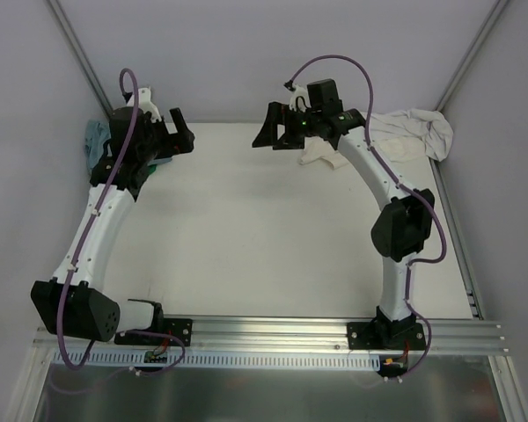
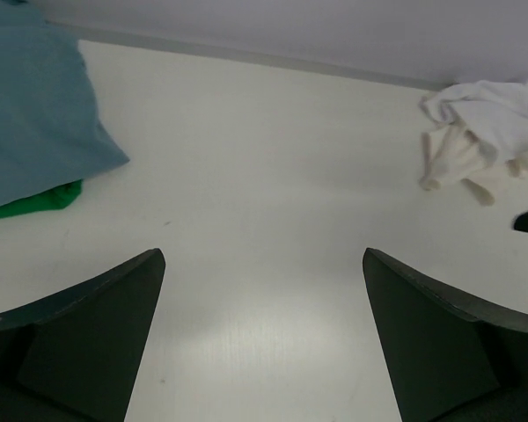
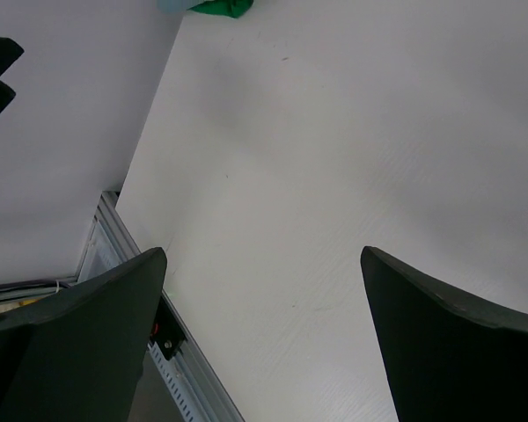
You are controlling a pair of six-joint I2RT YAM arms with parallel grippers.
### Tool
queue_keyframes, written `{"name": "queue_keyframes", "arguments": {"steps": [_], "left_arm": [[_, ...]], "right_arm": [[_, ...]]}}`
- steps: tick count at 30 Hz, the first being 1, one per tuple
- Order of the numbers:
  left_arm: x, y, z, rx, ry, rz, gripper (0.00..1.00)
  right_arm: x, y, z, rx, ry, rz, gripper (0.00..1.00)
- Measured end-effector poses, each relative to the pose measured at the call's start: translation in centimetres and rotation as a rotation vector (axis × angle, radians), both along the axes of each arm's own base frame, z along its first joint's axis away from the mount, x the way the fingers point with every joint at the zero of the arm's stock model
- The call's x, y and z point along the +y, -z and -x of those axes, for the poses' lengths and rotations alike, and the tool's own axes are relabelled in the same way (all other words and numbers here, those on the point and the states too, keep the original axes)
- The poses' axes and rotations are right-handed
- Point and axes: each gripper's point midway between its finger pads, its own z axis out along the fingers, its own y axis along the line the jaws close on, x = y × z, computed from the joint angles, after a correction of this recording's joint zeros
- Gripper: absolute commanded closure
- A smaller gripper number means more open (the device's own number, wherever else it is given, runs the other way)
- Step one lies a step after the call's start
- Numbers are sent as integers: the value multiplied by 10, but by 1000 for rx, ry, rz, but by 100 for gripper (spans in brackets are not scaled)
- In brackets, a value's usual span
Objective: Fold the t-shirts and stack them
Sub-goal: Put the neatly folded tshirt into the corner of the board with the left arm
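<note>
The slate-blue t-shirt [image 2: 35, 114] lies folded at the table's far left, over the green t-shirt [image 2: 31, 200], of which only an edge shows. In the top view my left arm hides most of the blue shirt [image 1: 94, 136]. The cream t-shirt [image 1: 414, 132] lies crumpled in the far right corner, one part of it reaching under my right arm; the left wrist view shows the cream shirt [image 2: 484, 132] too. My left gripper [image 1: 187, 132] hovers open just right of the blue and green pile, nothing between its fingers. My right gripper [image 1: 264, 126] hangs open and empty left of the cream shirt.
Grey walls close the table on the left, back and right. An aluminium rail [image 1: 273, 330] carrying both arm bases runs along the near edge. The white tabletop [image 1: 264, 229] lies between the two arms.
</note>
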Motion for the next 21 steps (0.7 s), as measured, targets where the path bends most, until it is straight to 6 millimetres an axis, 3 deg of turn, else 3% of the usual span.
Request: {"name": "queue_keyframes", "arguments": {"steps": [6,10,14,17,21], "left_arm": [[43,43,-25,85,-170,-205,1],[61,87,-67,180,-229,-326,1],[62,101,-125,187,-238,-367,1],[64,106,-156,182,-238,-375,1],[78,97,-191,158,-258,-322,1]], "right_arm": [[-26,22,7,55,31,37,1],[-41,31,30,73,23,80,1],[-55,27,51,63,17,94,1],[-66,25,64,57,26,103,1],[-79,32,71,53,36,125,1]]}}
